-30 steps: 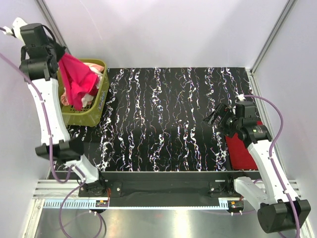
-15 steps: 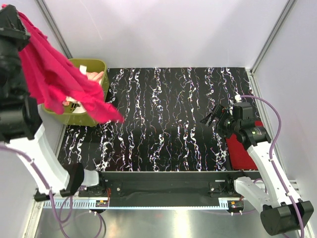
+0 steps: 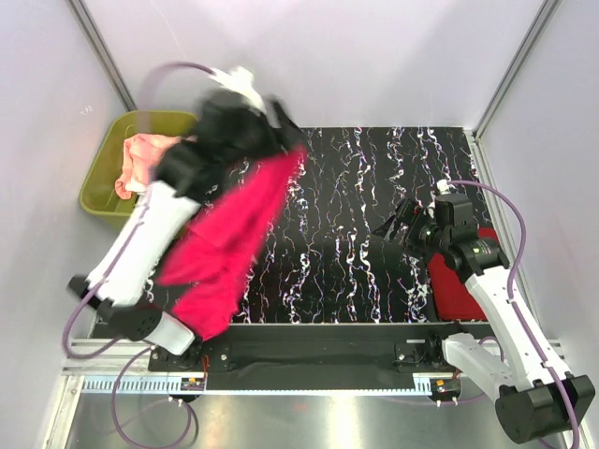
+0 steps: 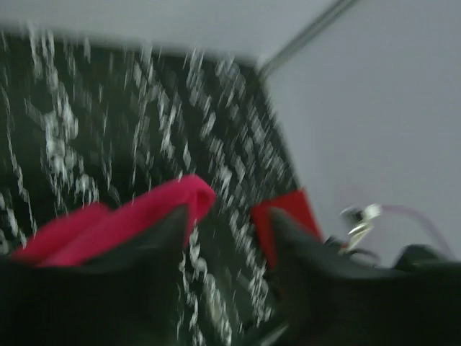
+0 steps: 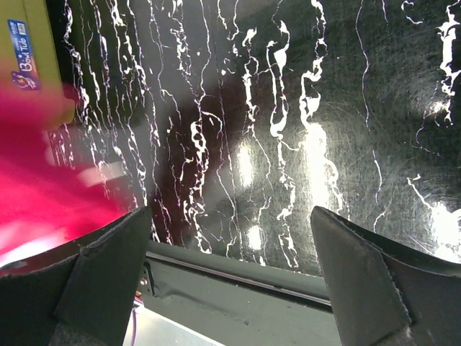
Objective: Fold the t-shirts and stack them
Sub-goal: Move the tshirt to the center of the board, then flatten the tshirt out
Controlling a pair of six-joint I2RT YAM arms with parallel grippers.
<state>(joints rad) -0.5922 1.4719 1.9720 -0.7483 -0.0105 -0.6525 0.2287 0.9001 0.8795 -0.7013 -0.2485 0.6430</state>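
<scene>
Count: 3 t-shirts, 2 grippers. Hot pink shirt (image 3: 229,238), blurred, drapes long from left gripper (image 4: 229,216) over table (image 3: 356,187) at 8 o'clock, grip unreadable; peach-pink shirt (image 3: 145,154) bunched in tub (image 3: 98,187) at 10, red shirt (image 3: 459,285) flat at 4. Right gripper (image 5: 229,216) spread, empty

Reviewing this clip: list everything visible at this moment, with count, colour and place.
table: one, black with white marbling, fills the middle
tub: one, olive green, far left corner
peach shirt: one, peach-pink, bunched in the tub
pink shirt: one, hot pink, hanging in the air over the table's left side, motion-blurred
red shirt: one, dark red, lying flat at the table's right near edge
left gripper: black, blurred, pink shirt trailing from it; grip unclear
right gripper: black, fingers spread wide, empty, over the table's right side
</scene>
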